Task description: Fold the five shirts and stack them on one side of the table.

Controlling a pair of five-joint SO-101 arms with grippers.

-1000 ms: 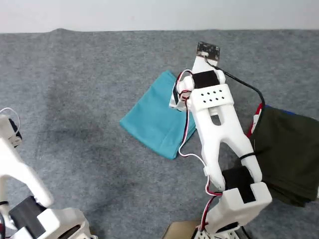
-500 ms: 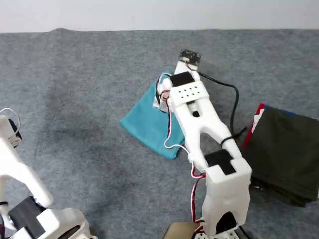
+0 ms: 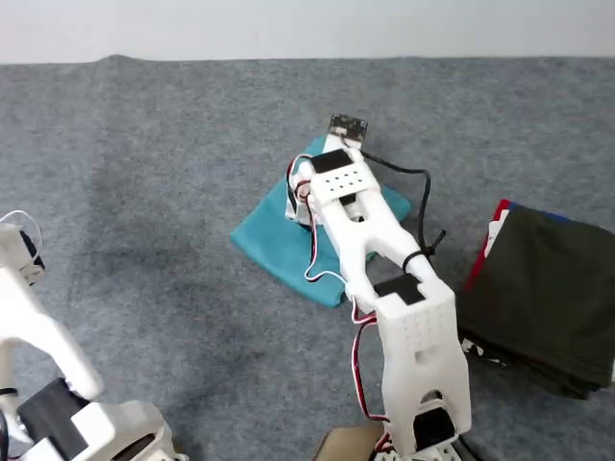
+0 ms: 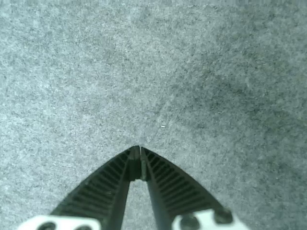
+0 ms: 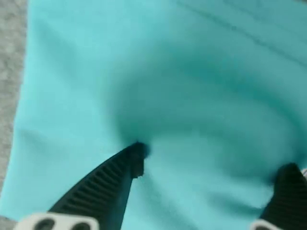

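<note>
A folded teal shirt (image 3: pixel 274 240) lies on the grey carpet in the middle of the table. My right arm (image 3: pixel 360 226) stretches over its right half. In the right wrist view my right gripper (image 5: pixel 213 163) is open, both fingertips pressing down into the teal shirt (image 5: pixel 192 72), which dimples around them. At the right edge sits a stack of folded shirts (image 3: pixel 548 298), dark olive on top with red, white and blue edges showing under it. My left gripper (image 4: pixel 139 155) is shut over bare carpet, holding nothing; its arm (image 3: pixel 38 355) stands at the lower left.
Grey carpet (image 3: pixel 144 192) covers the table, with open room across the left half and along the back. A pale wall runs along the far edge. A black cable (image 3: pixel 423 192) loops off the right arm toward the stack.
My right arm has swung left, away from the stack, and now sits over the teal shirt. The shirt, the stack and the left arm have stayed in place.
</note>
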